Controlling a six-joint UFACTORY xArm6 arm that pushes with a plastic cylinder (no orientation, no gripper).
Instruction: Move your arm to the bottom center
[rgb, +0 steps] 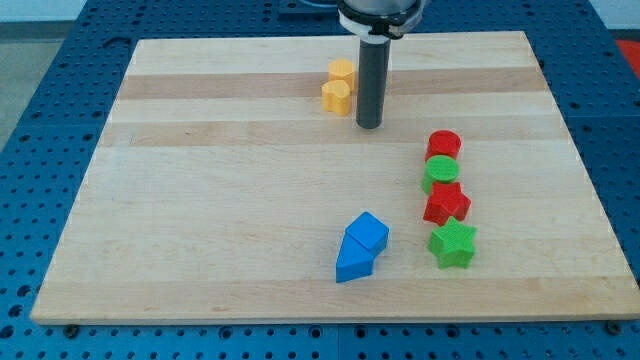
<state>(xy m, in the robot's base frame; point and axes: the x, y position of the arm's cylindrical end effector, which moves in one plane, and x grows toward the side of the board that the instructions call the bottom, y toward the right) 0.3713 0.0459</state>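
- I can read no writing or brand on any block or on the wooden board (200, 200).
- My tool is a plain dark rod with no jaws; it holds nothing.
- My tip (369, 126) stands near the view's top centre, just right of two yellow blocks (339, 87).
- At the right, a column: red cylinder (443, 144), green cylinder (440, 173), red star (446, 204), green star (452, 243).
- Two blue blocks (360, 246) touch each other at the bottom centre, well apart from my tip.

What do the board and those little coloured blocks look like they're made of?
The board looks like pale wood with a smooth matte finish: long grain bands run across it. The blocks, such as the green star and red star, look like matte plastic; their finely ridged faces hint at 3D printing, though that's uncertain.
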